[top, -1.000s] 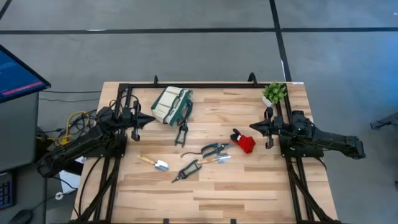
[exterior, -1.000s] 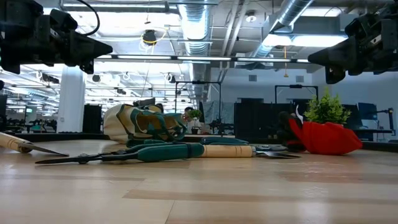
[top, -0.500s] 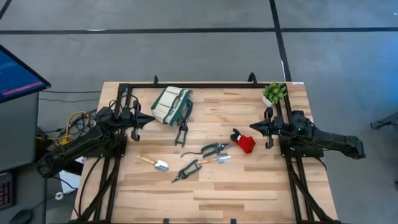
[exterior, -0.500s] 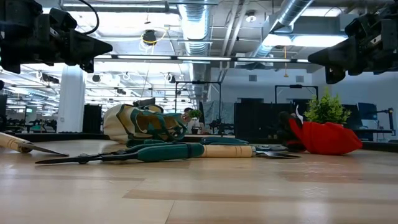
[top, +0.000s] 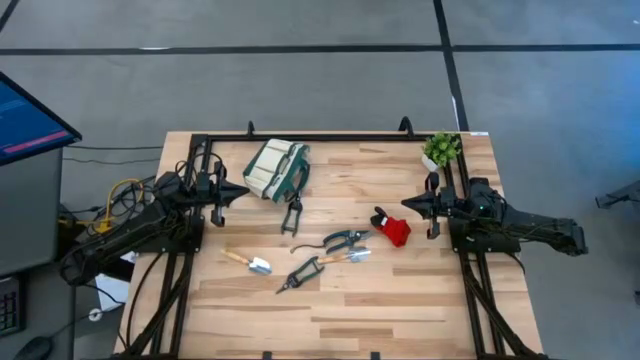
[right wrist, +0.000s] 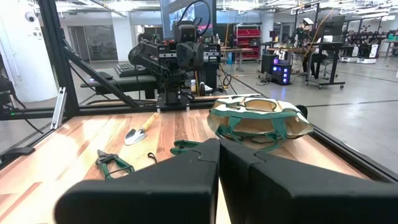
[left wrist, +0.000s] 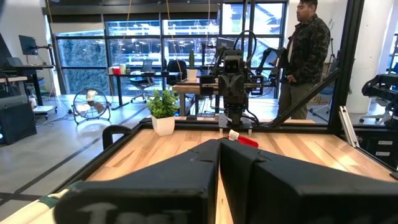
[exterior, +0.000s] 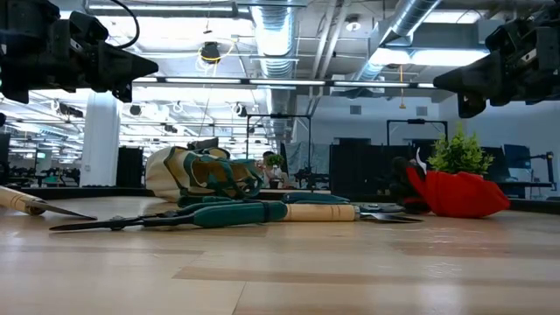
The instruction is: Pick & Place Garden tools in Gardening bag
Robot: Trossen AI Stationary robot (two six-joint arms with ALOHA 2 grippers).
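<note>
Where the gardening bag (exterior: 203, 179) lies tipped, its opening is visible.

Grey floor (top: 300, 25), bright ceiling ducts (exterior: 280, 35)

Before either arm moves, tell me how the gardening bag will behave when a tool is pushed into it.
The gardening bag lies slumped on its side, so it is probably soft and likely to fold under a push. It looks light, with nothing bracing it, and may slide on the smooth table. Its loose loop handles could snag a tool.
</note>
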